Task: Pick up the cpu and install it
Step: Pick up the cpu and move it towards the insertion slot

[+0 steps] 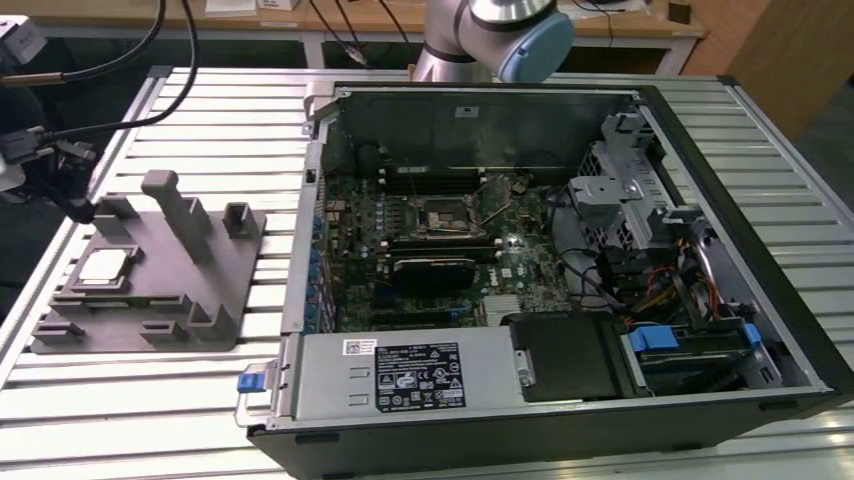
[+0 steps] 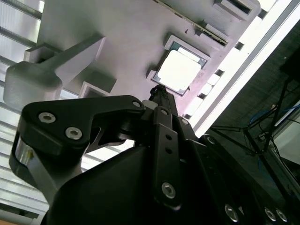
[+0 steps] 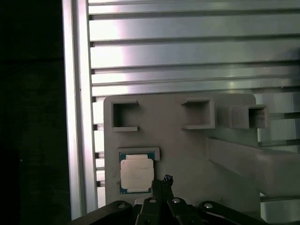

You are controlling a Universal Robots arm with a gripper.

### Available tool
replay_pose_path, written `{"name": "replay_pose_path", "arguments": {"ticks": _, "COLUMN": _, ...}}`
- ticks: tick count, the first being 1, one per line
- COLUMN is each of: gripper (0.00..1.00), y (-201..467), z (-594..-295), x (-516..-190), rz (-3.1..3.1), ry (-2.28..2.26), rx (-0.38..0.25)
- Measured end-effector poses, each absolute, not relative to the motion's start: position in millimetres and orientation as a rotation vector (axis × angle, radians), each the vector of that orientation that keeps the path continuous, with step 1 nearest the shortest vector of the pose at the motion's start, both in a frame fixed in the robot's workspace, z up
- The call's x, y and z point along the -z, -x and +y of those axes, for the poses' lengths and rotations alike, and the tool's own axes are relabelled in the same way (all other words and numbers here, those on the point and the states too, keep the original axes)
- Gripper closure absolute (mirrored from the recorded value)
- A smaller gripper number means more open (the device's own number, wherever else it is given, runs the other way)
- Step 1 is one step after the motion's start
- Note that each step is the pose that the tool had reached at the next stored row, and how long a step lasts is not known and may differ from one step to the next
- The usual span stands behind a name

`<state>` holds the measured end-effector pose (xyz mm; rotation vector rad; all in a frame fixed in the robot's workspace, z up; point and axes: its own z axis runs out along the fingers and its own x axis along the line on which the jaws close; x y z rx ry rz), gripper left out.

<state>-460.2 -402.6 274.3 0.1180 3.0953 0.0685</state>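
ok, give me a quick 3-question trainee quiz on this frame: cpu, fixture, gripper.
1. True or false: the cpu already sits in the computer's motherboard socket.
2. The cpu lies on: A) the grey fixture B) the power supply C) the drive cage.
3. Fill in: in both wrist views the gripper is nearest to the ____.
Key: 1 false; 2 A; 3 cpu.

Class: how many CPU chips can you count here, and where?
1. The cpu lies in a recess of the grey holder, at the exterior view's left. Another could be hidden inside the computer case.
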Motion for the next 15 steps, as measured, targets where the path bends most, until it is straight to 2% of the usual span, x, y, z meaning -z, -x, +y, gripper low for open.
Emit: {"name": "replay_pose_path", "arguments": {"ticks": 15, "gripper": 0.89, "y": 466.8, "z": -406.6, "x": -253.3, "rz": 3.095, "ry": -0.118, "rx": -0.068}}
